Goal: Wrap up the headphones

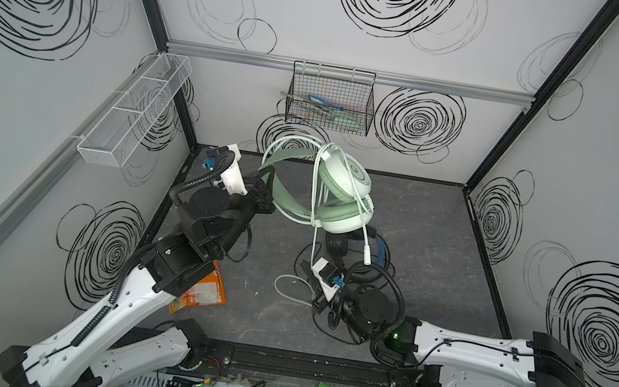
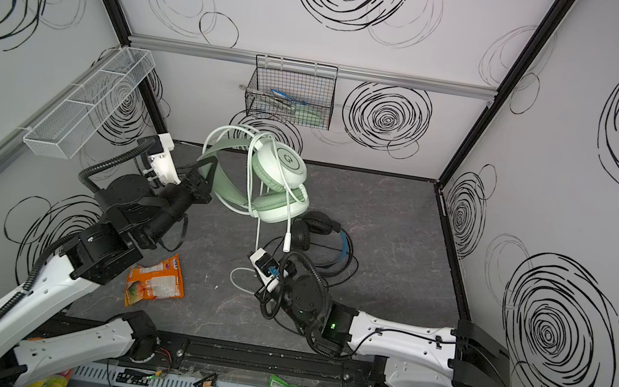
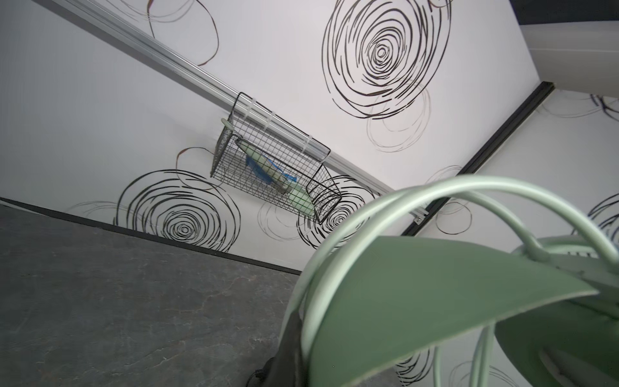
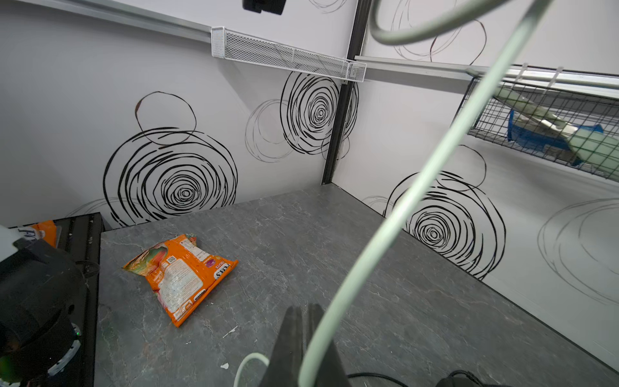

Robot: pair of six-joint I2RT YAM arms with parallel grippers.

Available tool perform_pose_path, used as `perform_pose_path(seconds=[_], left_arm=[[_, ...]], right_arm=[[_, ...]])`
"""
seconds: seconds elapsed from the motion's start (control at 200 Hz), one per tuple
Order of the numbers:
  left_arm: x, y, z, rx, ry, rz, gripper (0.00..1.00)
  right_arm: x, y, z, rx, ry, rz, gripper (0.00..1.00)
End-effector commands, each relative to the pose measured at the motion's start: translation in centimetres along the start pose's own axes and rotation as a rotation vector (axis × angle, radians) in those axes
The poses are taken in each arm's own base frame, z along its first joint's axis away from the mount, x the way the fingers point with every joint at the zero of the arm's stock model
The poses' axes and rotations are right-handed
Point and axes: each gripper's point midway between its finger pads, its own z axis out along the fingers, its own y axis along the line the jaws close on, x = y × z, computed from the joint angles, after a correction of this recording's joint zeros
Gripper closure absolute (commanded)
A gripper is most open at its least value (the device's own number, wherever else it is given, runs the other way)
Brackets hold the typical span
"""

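Left gripper (image 1: 265, 192) was clamped on the headband of the mint-green headset (image 1: 343, 179), holding it above the grey stone-patterned table (image 1: 435, 265) inside white walls scrawled with black spirals. An orange snack bag (image 1: 202, 291) lay under that bent arm. Further right, the black headset (image 1: 336, 245) lay flat on the table. The low right gripper (image 1: 307, 265) pinched the white cable (image 4: 382, 236).

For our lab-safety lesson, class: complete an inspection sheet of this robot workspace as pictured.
Surface: dark grey marbled tabletop, few pale specks.
Job's things: mint-green over-ear headset held up; black blue-lined headset lying on table.
Clutter: orange snack bag.
Grippers: left tool shut on the green headset's band; right tool shut on white cable.
Cables: white cable draped over earcups; black cable loose.
Surroundings: black wire basket, white mesh tray on walls.
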Motion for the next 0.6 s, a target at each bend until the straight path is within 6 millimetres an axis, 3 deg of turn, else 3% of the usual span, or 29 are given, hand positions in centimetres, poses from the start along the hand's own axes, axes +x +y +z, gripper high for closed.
perform_pose_path(seconds=[0.0, 0.31, 0.595], left_arm=[[-6.7, 0.4, -0.8, -0.059, -0.291, -0.066, 1.00], [-5.1, 4.8, -0.1, -0.364, -0.330, 0.290, 1.00], [-4.2, 5.6, -1.2, -0.534, -0.325, 0.580, 1.00]], right_arm=[[2.1, 1.0, 0.2, 0.005, 0.108, -0.077, 1.00], [0.4, 1.5, 0.7, 0.035, 0.155, -0.129, 1.00], [-2.6, 1.1, 0.8, 0.043, 0.165, -0.144, 1.00]])
